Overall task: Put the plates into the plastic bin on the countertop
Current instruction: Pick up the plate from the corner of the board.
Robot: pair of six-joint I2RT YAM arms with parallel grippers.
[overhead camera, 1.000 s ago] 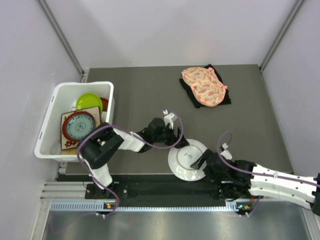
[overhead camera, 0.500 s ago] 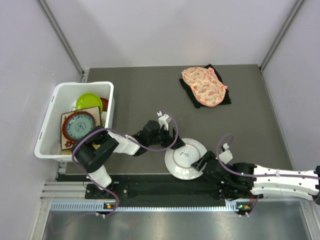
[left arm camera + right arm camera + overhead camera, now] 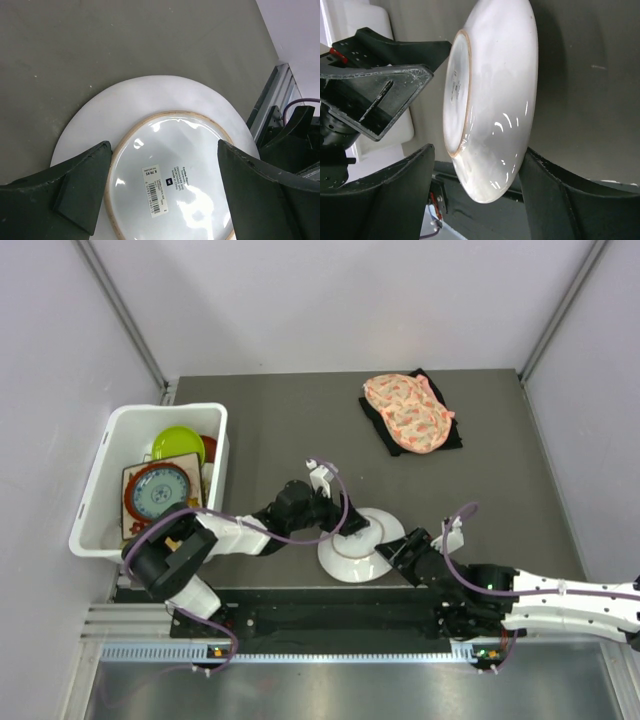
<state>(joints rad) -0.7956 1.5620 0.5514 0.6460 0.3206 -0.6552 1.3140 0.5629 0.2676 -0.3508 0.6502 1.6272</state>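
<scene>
A white round plate point(image 3: 356, 548) is tilted underside up, its near-right edge raised off the dark grey countertop point(image 3: 280, 420) near its front edge, foot ring and price label up point(image 3: 167, 170). My left gripper point(image 3: 338, 522) is open just over it, fingers wide to either side of the foot ring point(image 3: 163, 147). My right gripper point(image 3: 400, 552) is open and straddles the plate's near-right rim point(image 3: 495, 100), one finger on each face point(image 3: 476, 150); a gap shows at the foot-ring side. The white plastic bin point(image 3: 96, 490) at the left holds a lime plate point(image 3: 178, 443), a red plate point(image 3: 208, 448) and a square floral plate point(image 3: 157, 495).
A pink floral fabric piece point(image 3: 405, 412) lies on a black cloth point(image 3: 452, 436) at the back right. Pale walls close in the left, back and right. The black mounting rail point(image 3: 330, 615) runs along the front edge below the plate.
The plate has slid left and a little away from the front edge. My right gripper followed it away from the front edge. My left gripper pulled back to the left, staying over the plate.
</scene>
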